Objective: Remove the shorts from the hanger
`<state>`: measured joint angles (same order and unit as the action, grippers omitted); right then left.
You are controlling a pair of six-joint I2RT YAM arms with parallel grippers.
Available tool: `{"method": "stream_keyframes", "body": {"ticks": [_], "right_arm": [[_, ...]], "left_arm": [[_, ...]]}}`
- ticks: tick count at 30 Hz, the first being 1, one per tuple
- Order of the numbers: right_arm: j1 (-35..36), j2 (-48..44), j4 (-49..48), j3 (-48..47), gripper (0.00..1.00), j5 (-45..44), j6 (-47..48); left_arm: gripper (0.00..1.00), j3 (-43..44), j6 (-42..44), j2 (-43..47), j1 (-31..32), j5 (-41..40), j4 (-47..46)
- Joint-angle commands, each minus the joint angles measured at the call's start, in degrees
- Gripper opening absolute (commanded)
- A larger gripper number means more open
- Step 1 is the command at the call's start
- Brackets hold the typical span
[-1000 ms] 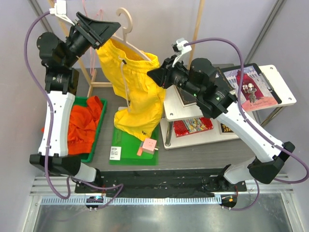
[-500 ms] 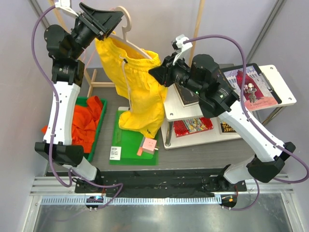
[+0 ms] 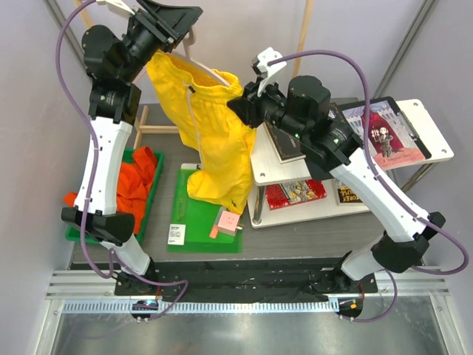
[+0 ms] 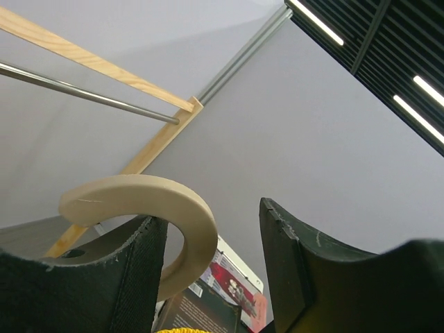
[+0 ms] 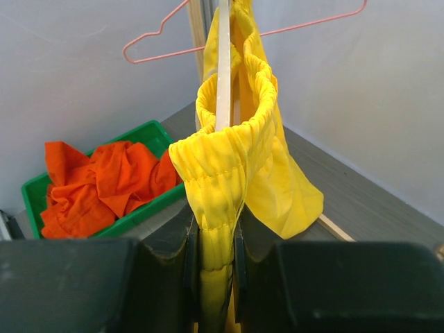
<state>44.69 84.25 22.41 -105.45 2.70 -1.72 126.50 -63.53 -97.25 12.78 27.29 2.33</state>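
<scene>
The bright yellow shorts hang by their waistband on a wooden hanger, held up above the table. My left gripper is high at the back, closing around the hanger at its hook; the hook shows between its fingers in the left wrist view. My right gripper is shut on the right end of the yellow waistband, with the hanger bar running away just above the pinch. The orange-red shorts lie crumpled in a green bin at the left, also in the right wrist view.
A green board with a pink block lies under the shorts. A white shelf unit with books stands at the right. A wooden rack with a metal rod and a pink wire hanger stands behind.
My left arm rose and swung right to the hanger's hook; the yellow shorts' legs hang a little further right over the green board. My right gripper stayed shut on the waistband, shifting slightly up.
</scene>
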Motion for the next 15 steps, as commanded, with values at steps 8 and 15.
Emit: {"method": "stream_keyframes", "body": {"ticks": [8, 15], "right_arm": [[0.4, 4.7, -10.3, -9.0, 0.01, -1.1, 11.6], [0.3, 9.4, -11.3, -11.9, 0.01, -4.6, 16.5]], "left_arm": [[0.2, 7.3, 4.2, -2.1, -1.2, -5.1, 6.4], [0.01, 7.2, -0.5, -3.8, -4.9, -4.1, 4.0]]}}
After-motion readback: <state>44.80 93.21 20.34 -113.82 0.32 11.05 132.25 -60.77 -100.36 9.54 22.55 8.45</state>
